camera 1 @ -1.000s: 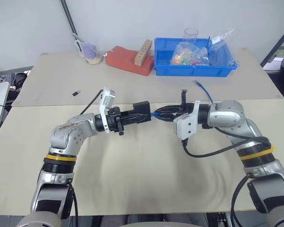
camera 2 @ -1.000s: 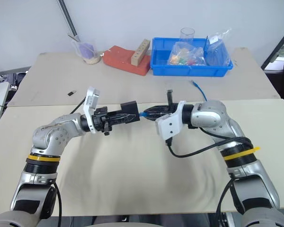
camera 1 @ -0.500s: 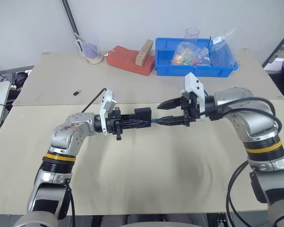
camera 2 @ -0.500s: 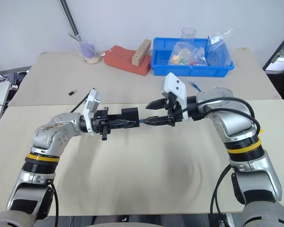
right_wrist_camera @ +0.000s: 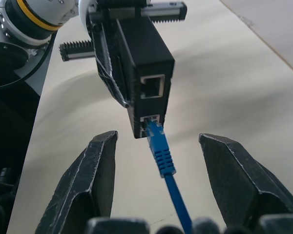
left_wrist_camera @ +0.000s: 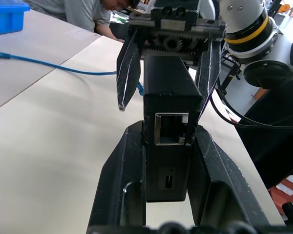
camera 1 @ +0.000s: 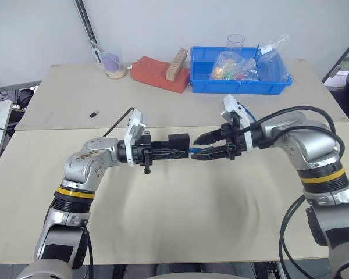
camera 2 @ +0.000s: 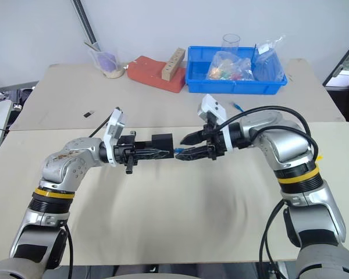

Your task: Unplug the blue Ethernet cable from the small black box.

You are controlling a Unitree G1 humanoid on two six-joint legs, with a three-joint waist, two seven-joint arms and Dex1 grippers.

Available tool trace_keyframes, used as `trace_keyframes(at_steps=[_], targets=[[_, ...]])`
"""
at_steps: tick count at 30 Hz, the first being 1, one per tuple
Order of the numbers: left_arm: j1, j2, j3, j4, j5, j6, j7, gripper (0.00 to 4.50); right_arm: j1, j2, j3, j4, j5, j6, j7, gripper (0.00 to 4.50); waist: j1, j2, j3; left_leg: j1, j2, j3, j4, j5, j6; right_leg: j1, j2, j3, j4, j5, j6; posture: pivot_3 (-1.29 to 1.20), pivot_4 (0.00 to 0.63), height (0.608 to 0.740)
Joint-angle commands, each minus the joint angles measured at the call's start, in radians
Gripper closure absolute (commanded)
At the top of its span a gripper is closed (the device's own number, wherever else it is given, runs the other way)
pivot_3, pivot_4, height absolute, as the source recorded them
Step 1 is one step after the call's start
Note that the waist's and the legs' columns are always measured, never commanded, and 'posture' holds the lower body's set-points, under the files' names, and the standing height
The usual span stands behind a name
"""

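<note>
Protruding blue Ethernet cable [right_wrist_camera: 159,148], seemingly plugged.

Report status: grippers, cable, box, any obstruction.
Left gripper shut on small black box. Right gripper open, fingers either side of blue Ethernet cable. Cable plugged in. Nothing blocking.

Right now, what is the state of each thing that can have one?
Cable: plugged into the box, not gripped.
Box: held off the table, upper port empty.
Left tool: shut on the box.
Right tool: open, fingers either side of the cable.
Bin: holding bags.
</note>
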Motion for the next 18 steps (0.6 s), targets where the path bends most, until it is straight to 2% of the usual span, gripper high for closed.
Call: trace_keyframes(at_steps=[1,3,4,12,13,18], targets=[[-0.008,0.002,0.007,-0.041,-0.026,0.008,-0.008,3.92,-0.025,0.003,-0.004,-0.011,0.01,-0.005,0.018,1.52,0.0,0.0,0.0,0.0,0.0,0.0,0.0,0.0,0.0,0.0,0.0,0.0,0.0,0.0,0.0,0.0,0.15,0.74],[-0.009,0.003,0.005,-0.042,-0.024,0.007,-0.011,3.92,-0.029,0.005,0.002,-0.008,0.009,-0.009,0.023,1.52,0.0,0.0,0.0,0.0,0.0,0.0,0.0,0.0,0.0,0.0,0.0,0.0,0.0,0.0,0.0,0.0,0.15,0.74],[-0.01,0.004,0.003,-0.042,-0.021,0.005,-0.014,3.92,-0.032,0.007,0.003,-0.005,0.008,-0.01,0.025,1.76,0.0,0.0,0.0,0.0,0.0,0.0,0.0,0.0,0.0,0.0,0.0,0.0,0.0,0.0,0.0,0.0,0.15,0.74],[0.004,0.008,-0.022,-0.063,-0.009,-0.006,-0.032,3.92,-0.048,0.002,0.014,-0.013,0.022,0.015,0.071,4.32,-0.001,0.0,0.0,0.0,0.0,0.0,0.0,0.0,0.0,0.0,0.0,0.0,0.0,0.0,0.0,0.0,0.15,0.74],[0.005,0.009,-0.025,-0.065,-0.008,-0.005,-0.034,3.92,-0.051,0.002,0.014,-0.013,0.024,0.02,0.076,4.48,0.0,0.0,0.0,0.0,0.0,0.0,0.0,0.0,0.0,0.0,0.0,0.0,0.0,0.0,0.0,0.0,0.15,0.74],[0.007,0.008,-0.027,-0.068,-0.009,-0.002,-0.038,3.92,-0.063,0.0,0.029,-0.008,0.02,0.023,0.105,4.48,-0.001,0.0,0.0,0.0,0.0,0.0,0.0,0.0,0.0,0.0,0.0,0.0,0.0,0.0,0.0,0.0,0.15,0.74]])
